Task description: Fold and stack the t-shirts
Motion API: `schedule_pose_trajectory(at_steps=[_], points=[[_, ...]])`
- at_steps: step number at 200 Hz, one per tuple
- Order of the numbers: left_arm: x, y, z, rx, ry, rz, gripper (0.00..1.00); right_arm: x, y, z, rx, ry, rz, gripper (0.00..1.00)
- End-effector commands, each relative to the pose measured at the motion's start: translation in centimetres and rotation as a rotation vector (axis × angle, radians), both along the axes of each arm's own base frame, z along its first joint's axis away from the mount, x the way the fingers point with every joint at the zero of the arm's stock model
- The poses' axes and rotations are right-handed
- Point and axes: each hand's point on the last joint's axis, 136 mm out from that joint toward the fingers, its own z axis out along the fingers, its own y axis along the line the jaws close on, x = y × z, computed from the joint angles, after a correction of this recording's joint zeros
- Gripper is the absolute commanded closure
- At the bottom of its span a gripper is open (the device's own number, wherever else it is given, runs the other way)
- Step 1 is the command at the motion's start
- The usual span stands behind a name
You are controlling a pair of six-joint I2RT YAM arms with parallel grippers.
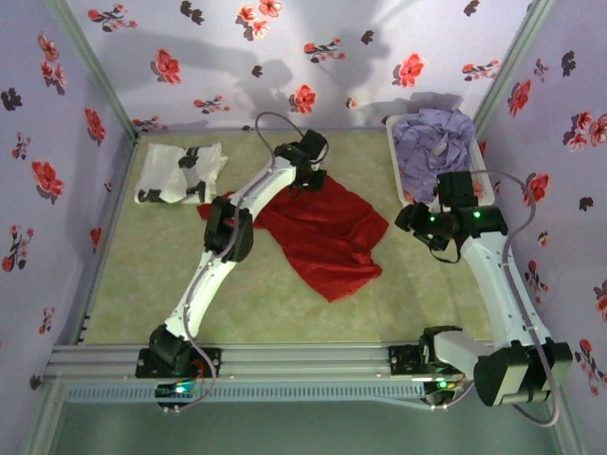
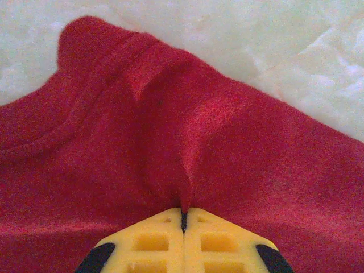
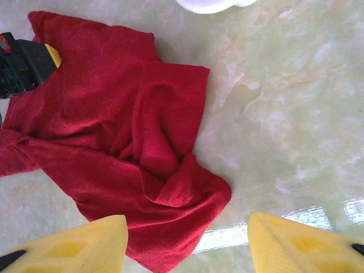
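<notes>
The left end effector [image 2: 183,219] is pinching a raised fold of the red t-shirt [image 2: 227,142], its yellow fingers [image 2: 153,242] pressed together on the cloth. In the top view it is gripping the shirt's upper edge, at centre frame on the tabletop [image 1: 285,303]. The right end effector [image 3: 187,239] is hanging with its fingers spread wide, gripping nothing, at the shirt's crumpled right side. The white t-shirt [image 1: 180,172] is lying folded at upper left. The lavender t-shirt [image 1: 432,137] is sitting in the basket [image 1: 393,152] at upper right.

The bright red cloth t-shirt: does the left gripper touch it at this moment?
Touching. In the left wrist view, the left gripper is shut, pinching a raised fold of the bright red cloth t-shirt.
</notes>
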Motion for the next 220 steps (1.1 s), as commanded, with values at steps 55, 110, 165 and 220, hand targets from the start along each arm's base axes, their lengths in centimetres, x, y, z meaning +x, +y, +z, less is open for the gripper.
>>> schedule_pose_trajectory(at_steps=[55,110,165,220], points=[[-2.8,9.8,20.7,-0.118,-0.281,0.151,1.0,0.7,1.4,0.6,0.067,-0.061,-0.016,0.41],[-16.2,30.5,21.5,-0.296,-0.186,0.603,1.0,1.4,3.6,-1.2,0.045,-0.036,0.036,0.42],[-25.8,33.7,11.5,-0.301,0.034,0.768,1.0,3.1,6.8,-3.4,0.062,-0.014,0.1,0.41],[-27.6,33.0,9.1,-0.358,0.065,0.804,1.0,8.9,18.8,-4.0,0.075,-0.056,0.39,0.43]])
